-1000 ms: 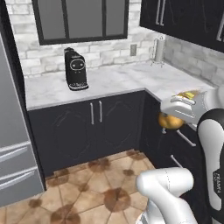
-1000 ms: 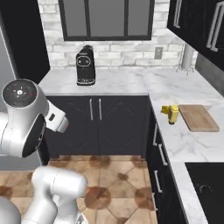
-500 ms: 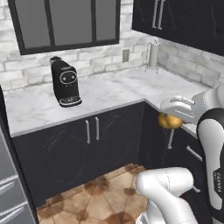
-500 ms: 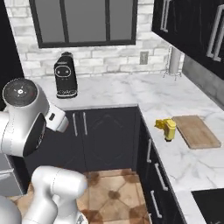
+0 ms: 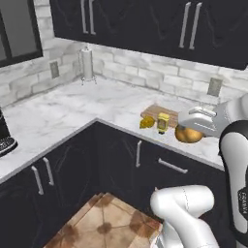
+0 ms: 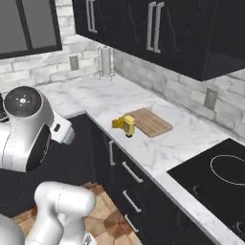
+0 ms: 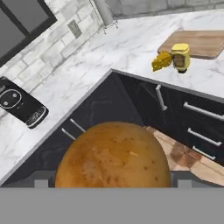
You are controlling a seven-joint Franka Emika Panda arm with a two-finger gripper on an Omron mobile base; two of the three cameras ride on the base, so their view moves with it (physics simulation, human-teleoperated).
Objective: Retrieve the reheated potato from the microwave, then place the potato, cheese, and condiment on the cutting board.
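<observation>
My gripper (image 5: 190,129) is shut on the potato (image 5: 189,135), a round orange-brown lump held in the air just in front of the counter edge. Seen from the hand, the potato (image 7: 113,159) bulks large at the bottom centre. A thin wooden cutting board (image 5: 158,110) lies bare on the marble counter, left of the gripper. At its near edge stand the yellow cheese wedge (image 5: 147,122) and the yellow condiment bottle (image 5: 163,122) side by side on the counter. The same cutting board (image 6: 150,122), cheese (image 6: 117,123) and condiment (image 6: 128,126) appear from the right base. The microwave is out of view.
A paper towel holder (image 5: 87,65) stands at the back of the counter corner. A black coffee machine (image 7: 19,103) sits further along the counter. A black cooktop (image 6: 215,172) lies to the right of the board. Dark upper cabinets (image 5: 145,24) hang above; dark drawers (image 6: 127,172) sit below.
The whole scene has swung across the base views, so the base has turned toward the board side of the counter. The potato stays in my gripper.
</observation>
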